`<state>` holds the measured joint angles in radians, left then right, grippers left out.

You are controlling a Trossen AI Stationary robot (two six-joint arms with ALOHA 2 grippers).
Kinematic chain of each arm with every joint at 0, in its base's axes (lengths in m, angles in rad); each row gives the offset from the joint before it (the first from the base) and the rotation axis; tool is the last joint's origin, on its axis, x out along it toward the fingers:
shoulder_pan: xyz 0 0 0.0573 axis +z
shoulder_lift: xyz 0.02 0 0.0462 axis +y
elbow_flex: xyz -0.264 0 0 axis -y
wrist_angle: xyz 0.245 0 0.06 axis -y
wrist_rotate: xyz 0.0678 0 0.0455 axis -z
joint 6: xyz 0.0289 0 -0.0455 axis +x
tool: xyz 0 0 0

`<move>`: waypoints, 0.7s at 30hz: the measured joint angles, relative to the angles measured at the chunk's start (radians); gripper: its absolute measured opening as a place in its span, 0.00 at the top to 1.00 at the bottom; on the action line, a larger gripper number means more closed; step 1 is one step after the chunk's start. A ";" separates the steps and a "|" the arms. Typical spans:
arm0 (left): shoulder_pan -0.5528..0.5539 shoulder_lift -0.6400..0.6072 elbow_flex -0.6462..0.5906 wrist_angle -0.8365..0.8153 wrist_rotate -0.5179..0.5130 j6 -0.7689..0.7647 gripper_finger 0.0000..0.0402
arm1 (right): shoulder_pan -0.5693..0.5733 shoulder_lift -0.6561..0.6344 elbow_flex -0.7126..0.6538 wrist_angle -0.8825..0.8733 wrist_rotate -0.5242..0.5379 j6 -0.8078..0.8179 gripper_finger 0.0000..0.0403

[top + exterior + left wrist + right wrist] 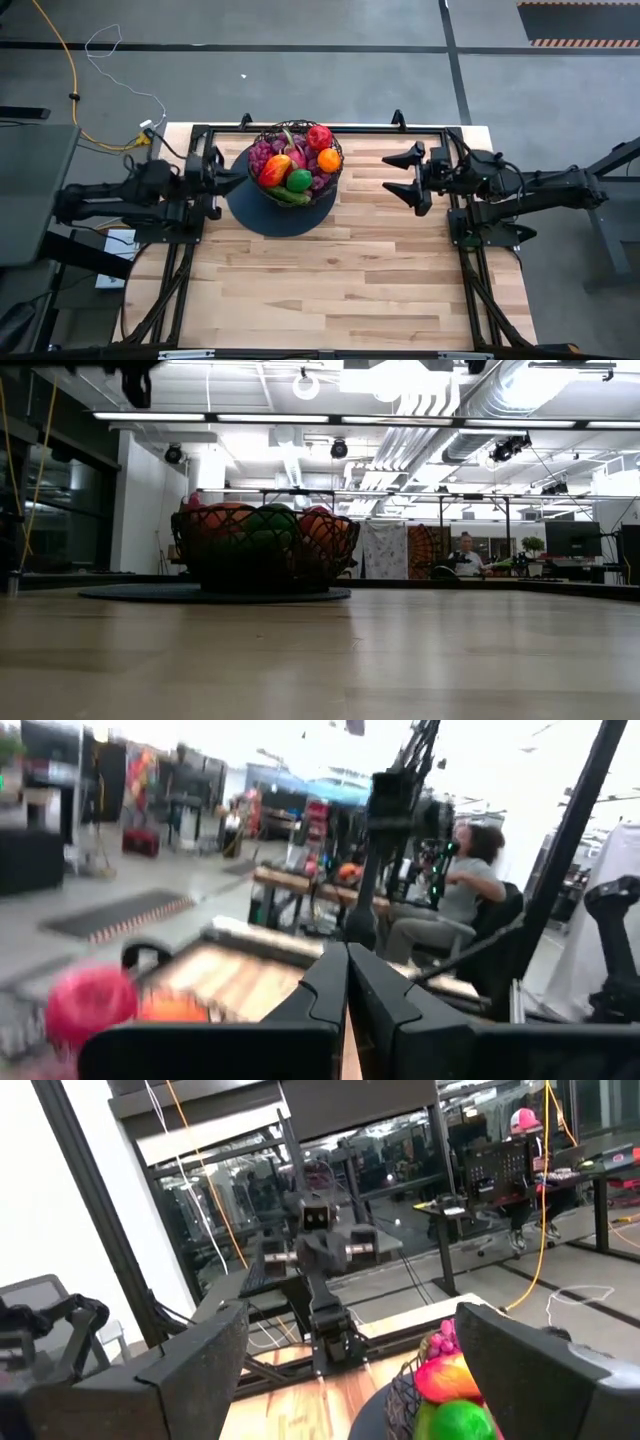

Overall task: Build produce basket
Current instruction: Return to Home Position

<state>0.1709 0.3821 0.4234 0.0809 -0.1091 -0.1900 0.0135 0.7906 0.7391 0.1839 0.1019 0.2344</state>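
Note:
The black wire basket [295,165] stands on a flat dark round disc [285,212] at the table's far middle. It is filled with produce: a red fruit [319,137], an orange [328,159], a green round fruit [298,180], purple grapes [262,155] and a cucumber [288,195]. My left gripper [238,178] hovers just left of the basket, level and shut, with nothing between its fingers [345,982]. My right gripper [393,172] stands open to the right of the basket, apart from it and pointing toward it [350,1370].
The black frame rails [455,200] run along both table sides. The near half of the wooden table [330,290] is bare wood. A seated person [460,880] shows beyond the table in the left wrist view, and others [520,1125] sit at desks farther off.

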 joint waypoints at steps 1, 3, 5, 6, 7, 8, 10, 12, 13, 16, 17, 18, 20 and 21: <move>0.000 -0.017 -0.038 0.006 -0.005 -0.025 1.00 | 0.000 0.000 0.000 -0.010 0.000 0.002 0.15; 0.000 -0.051 -0.099 0.013 -0.015 -0.081 1.00 | 0.000 0.000 0.000 -0.026 0.000 0.004 0.15; -0.004 -0.084 -0.148 0.014 -0.014 -0.132 1.00 | 0.000 0.000 0.000 -0.033 0.000 0.006 0.15; -0.008 -0.103 -0.170 0.015 -0.015 -0.150 1.00 | 0.000 0.000 0.000 -0.034 0.000 0.017 0.15; -0.013 -0.122 -0.188 0.017 -0.014 -0.165 1.00 | 0.000 0.000 0.000 -0.034 0.000 0.024 0.15; -0.021 -0.141 -0.204 0.018 -0.014 -0.174 1.00 | 0.000 0.000 0.000 -0.035 0.000 0.030 0.15; -0.036 -0.185 -0.238 0.023 -0.027 -0.175 1.00 | 0.000 0.000 0.000 -0.035 0.000 0.037 0.15; -0.048 -0.235 -0.265 0.011 -0.046 -0.167 1.00 | 0.000 0.000 0.000 -0.035 0.000 0.037 0.15; -0.053 -0.263 -0.276 -0.001 -0.054 -0.160 1.00 | 0.000 0.000 0.000 -0.035 0.000 0.037 0.15; -0.061 -0.341 -0.310 -0.028 -0.063 -0.144 1.00 | 0.000 0.001 0.000 -0.037 0.000 0.037 0.15; -0.061 -0.366 -0.322 -0.033 -0.063 -0.141 1.00 | 0.000 0.001 0.000 -0.038 0.000 0.037 0.15; -0.061 -0.382 -0.335 -0.033 -0.064 -0.140 1.00 | 0.000 0.001 0.000 -0.038 0.000 0.036 0.15; -0.061 -0.379 -0.353 -0.035 -0.065 -0.144 1.00 | 0.000 0.001 0.000 -0.040 0.000 0.037 0.15; -0.061 -0.379 -0.362 -0.038 -0.063 -0.146 1.00 | 0.000 0.001 0.000 -0.043 0.000 0.037 0.15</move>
<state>0.1097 0.0033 0.0615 0.0433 -0.1716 -0.3356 0.0135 0.7918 0.7391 0.1414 0.1020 0.2714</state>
